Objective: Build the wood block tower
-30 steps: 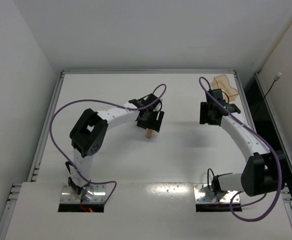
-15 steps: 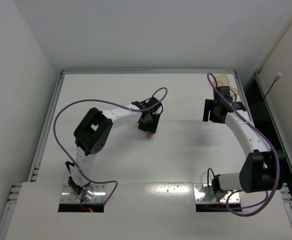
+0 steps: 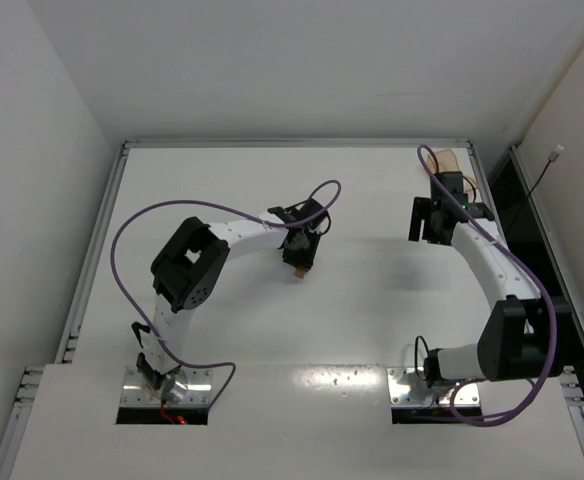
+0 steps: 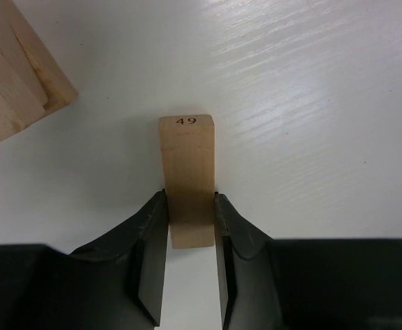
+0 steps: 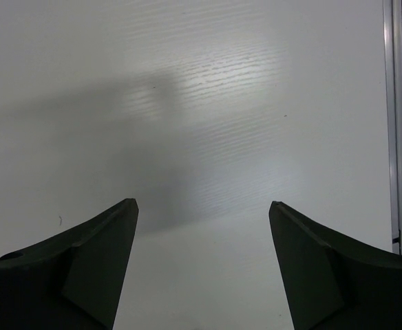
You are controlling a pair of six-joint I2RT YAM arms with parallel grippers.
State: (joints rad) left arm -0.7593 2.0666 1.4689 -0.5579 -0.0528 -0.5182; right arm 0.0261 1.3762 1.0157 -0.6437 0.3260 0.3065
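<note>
Seen from my left wrist, my left gripper (image 4: 189,197) now has one block (image 4: 187,155) between its fingers (image 4: 153,234). A second ago these jaws stood wide; they have drawn in, and both pads now touch the block's long sides, pinching its near end. The block points straight away from me and has the number 49 printed on its far end. It appears to be lying flat on the white table (image 4: 311,103); I cannot tell whether it has lifted.

The tower (image 4: 12,75) fills the upper left corner of the same view, with several tan planks lying side by side at a slant. It is near the block but not touching it.

From above, my left arm has crept slightly toward the table's middle during this second.

My right gripper (image 5: 202,206) has edged slightly toward the far right corner and now covers more of the orange tray (image 3: 454,160). Its jaws are spread wide, with nothing between them and only bare table below.

I judge that the pick is nearly secured. The next step is to lift this block and lay it across the tower's top layer. Because I hold it near one end, it may sag or twist as it rises.
</note>
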